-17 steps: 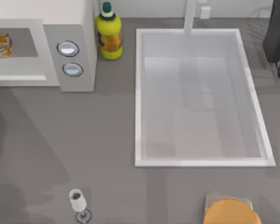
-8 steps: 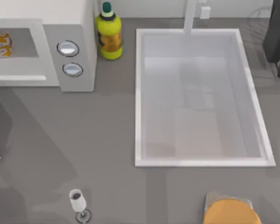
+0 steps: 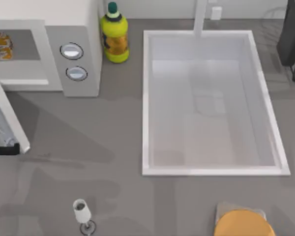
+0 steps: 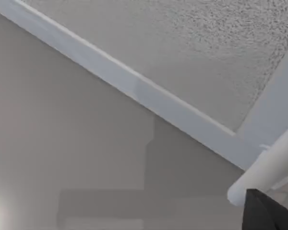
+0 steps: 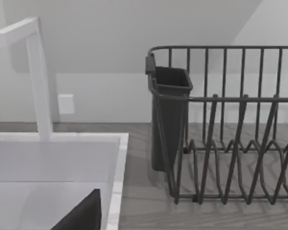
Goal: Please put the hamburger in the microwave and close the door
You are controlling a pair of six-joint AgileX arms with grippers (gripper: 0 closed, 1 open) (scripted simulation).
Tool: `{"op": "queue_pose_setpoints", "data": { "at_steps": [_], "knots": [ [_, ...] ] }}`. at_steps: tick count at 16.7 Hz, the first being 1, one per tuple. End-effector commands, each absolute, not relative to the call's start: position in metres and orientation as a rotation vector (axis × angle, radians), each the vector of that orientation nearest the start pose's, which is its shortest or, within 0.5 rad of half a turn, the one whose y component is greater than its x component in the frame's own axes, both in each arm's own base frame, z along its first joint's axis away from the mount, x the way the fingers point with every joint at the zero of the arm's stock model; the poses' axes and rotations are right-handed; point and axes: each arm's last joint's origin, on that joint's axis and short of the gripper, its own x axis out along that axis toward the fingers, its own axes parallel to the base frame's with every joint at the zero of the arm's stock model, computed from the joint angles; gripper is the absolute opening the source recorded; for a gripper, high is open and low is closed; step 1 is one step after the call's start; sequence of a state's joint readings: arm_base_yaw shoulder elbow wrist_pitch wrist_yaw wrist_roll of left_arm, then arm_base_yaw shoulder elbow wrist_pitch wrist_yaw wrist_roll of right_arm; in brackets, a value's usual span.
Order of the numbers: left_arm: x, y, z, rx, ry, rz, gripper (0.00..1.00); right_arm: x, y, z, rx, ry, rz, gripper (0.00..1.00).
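Observation:
The microwave (image 3: 73,29) stands at the table's back left, two silver knobs on its side panel. The hamburger (image 3: 0,44) lies inside its cavity. The door (image 3: 4,120) stands partly open at the left edge, angled out from the cavity's front. My left gripper (image 3: 2,150) is a dark bar at the door's free end. In the left wrist view the door's mesh window (image 4: 192,52) is close up, and the pale bar handle (image 4: 266,167) runs just above a dark part of my left gripper (image 4: 264,213). My right arm is out of the top view, its camera facing the dish rack at the back right.
A yellow bottle (image 3: 114,34) stands right of the microwave. The sink (image 3: 146,98) with its faucet (image 3: 200,17) fills the middle right. A wine glass (image 3: 82,212) and an orange disc on a grey board (image 3: 243,223) sit near the front edge. A dark dish rack (image 5: 230,124) stands at the back right.
The door has swung into the top view from the left edge, turning toward the microwave's front, with my left gripper following its free end. Its shadow has spread across the table.

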State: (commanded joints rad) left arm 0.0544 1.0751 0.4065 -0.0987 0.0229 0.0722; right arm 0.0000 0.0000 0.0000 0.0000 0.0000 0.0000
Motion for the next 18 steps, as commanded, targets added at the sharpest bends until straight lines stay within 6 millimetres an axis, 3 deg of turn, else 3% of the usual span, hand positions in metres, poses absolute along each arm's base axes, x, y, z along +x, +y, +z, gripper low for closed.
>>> {"op": "queue_pose_setpoints", "data": {
  "at_steps": [3, 9, 12, 18],
  "knots": [
    [0.194, -0.003, 0.157, 0.026, 0.756, 0.028, 0.00, 0.106, -0.001, 0.160, 0.000, 0.000, 0.000, 1.00],
    [0.199, -0.004, 0.161, 0.025, 0.743, 0.025, 0.00, 0.106, -0.001, 0.160, 0.000, 0.000, 0.000, 1.00],
    [0.220, -0.005, 0.166, 0.023, 0.733, 0.023, 0.00, 0.106, -0.001, 0.160, 0.000, 0.000, 0.000, 1.00],
    [0.275, -0.005, 0.144, 0.024, 0.801, 0.027, 0.00, 0.106, -0.001, 0.160, 0.000, 0.000, 0.000, 1.00]
  ]
}}
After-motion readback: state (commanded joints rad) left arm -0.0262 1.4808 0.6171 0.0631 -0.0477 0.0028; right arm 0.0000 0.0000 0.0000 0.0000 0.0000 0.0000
